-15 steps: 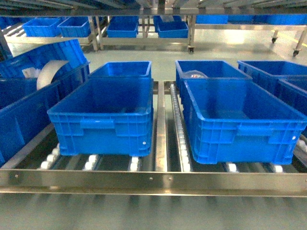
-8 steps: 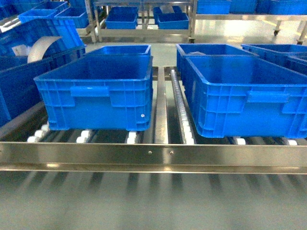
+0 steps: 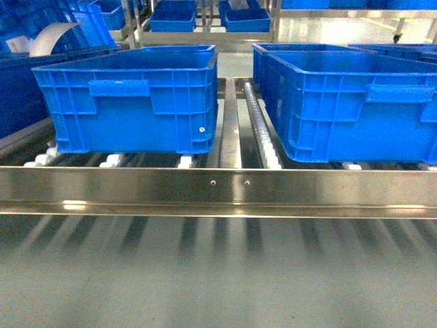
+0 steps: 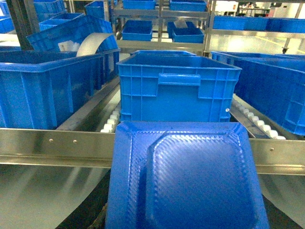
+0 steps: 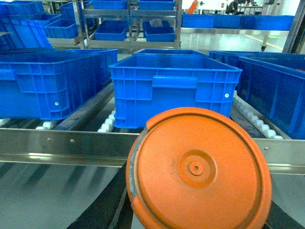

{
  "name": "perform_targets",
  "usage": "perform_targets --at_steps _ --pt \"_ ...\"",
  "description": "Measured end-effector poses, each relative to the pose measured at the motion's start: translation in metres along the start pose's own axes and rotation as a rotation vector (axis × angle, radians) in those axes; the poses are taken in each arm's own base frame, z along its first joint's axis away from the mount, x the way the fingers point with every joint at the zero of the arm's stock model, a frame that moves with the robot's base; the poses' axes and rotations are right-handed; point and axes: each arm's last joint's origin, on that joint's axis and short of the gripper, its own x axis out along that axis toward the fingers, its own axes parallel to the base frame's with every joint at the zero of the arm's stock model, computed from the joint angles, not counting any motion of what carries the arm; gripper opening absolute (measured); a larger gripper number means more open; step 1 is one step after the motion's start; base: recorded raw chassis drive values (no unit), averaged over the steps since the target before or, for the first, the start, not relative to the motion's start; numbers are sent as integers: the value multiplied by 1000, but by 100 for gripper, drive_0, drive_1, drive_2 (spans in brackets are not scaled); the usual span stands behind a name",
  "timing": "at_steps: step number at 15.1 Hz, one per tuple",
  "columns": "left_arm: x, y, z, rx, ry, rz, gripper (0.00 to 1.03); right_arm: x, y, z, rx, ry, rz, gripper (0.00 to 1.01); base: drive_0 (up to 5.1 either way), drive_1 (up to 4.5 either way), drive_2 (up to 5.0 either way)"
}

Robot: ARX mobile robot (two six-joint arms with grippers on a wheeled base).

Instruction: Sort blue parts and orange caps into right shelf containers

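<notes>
A blue part [image 4: 186,176], a flat square moulded piece with a raised centre, fills the lower left wrist view; my left gripper [image 4: 183,212] is shut on it, jaws hidden behind it. A round orange cap [image 5: 198,169] fills the lower right wrist view, with my right gripper [image 5: 198,205] shut on it and only dark fingers [image 5: 100,207] showing at its sides. Both are short of the shelf's steel front rail [image 3: 218,188]. Beyond the rail stand two blue shelf containers, one left [image 3: 130,102] and one right [image 3: 355,102]. Neither gripper shows in the head view.
The containers rest on white rollers [image 3: 186,161] with a steel divider [image 3: 229,130] between the lanes. More blue crates [image 4: 43,90] sit to the left, one holding a white curved piece [image 4: 93,44]. Further racks with crates [image 5: 159,31] stand behind.
The head view has dropped lower and closer to the shelf: the containers, earlier seen from above with their insides showing, are now seen side-on, and the rail sits higher in view.
</notes>
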Motion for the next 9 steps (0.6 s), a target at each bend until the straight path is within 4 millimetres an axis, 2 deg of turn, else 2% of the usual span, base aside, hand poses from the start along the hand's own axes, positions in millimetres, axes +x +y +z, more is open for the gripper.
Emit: perform_targets --at_steps 9 --pt "0 0 1 0 -6 0 43 0 0 1 0 -6 0 44 0 0 0"
